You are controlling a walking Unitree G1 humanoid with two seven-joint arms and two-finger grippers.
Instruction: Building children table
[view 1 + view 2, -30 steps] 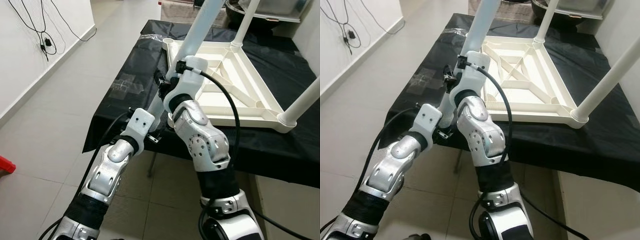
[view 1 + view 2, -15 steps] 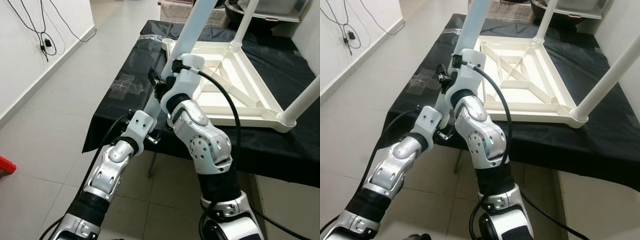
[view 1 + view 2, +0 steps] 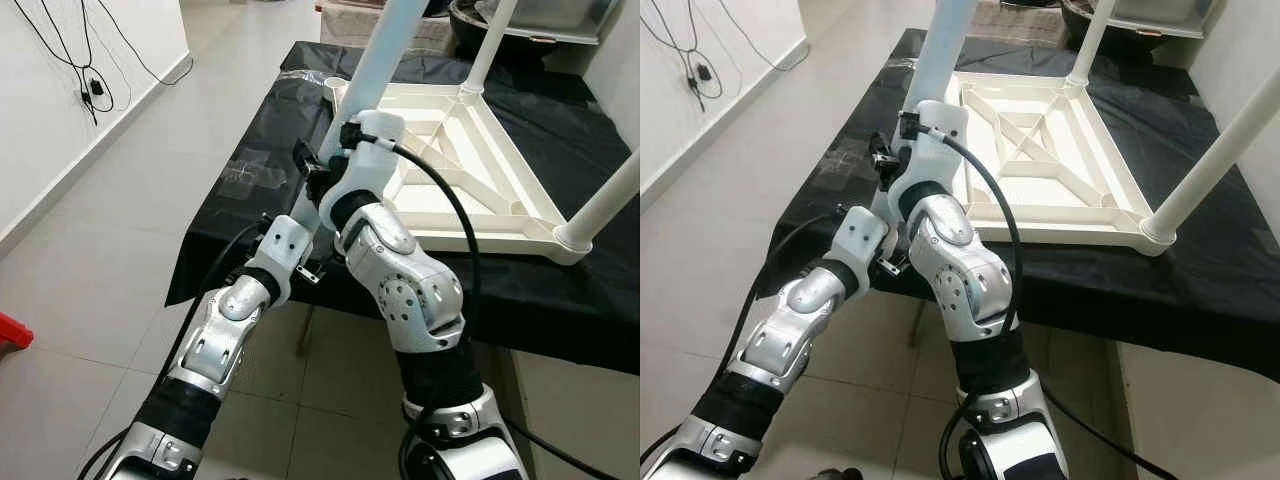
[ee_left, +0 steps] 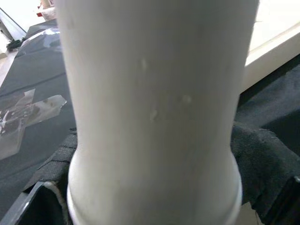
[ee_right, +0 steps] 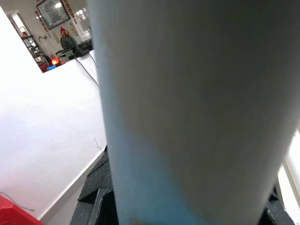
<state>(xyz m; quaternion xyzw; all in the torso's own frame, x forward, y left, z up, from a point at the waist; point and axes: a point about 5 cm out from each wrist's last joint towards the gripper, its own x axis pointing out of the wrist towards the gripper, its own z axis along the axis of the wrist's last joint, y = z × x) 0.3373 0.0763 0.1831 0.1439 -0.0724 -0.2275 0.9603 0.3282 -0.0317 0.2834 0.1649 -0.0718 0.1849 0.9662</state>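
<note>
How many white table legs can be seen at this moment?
3. One leg is at the arms, near the left corner of the upturned tabletop; one stands in the far corner; one in the near right corner. Others may be out of frame.

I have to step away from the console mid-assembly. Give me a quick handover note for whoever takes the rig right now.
Left gripper: at the lower end of the white leg, near the table edge; its grip is not visible.
Right gripper: on the same leg, higher up; its grip is likewise hidden.
The children's tabletop lies upside down on the black cloth.
Done: two legs stand in its corners, far and near right.
Left: the held leg leans at the table's near-left edge, not visibly seated in a socket. The empty far-left corner socket awaits a leg.
</note>
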